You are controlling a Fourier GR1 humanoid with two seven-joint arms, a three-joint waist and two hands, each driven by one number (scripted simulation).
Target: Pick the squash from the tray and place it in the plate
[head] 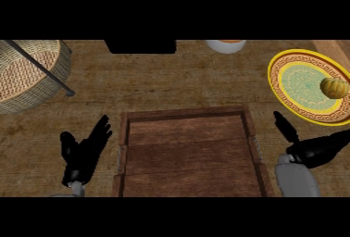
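We saw the small ribbed yellow-green squash (334,87) already resting on the round yellow-rimmed patterned plate (287,60), near its right edge, so any nudge could have rolled its rounded body off. Our right hand (315,149) sat below the plate, fingers spread and holding nothing. Our left hand (83,150) rested open beside the plank-bottomed dark wooden tray (188,113).
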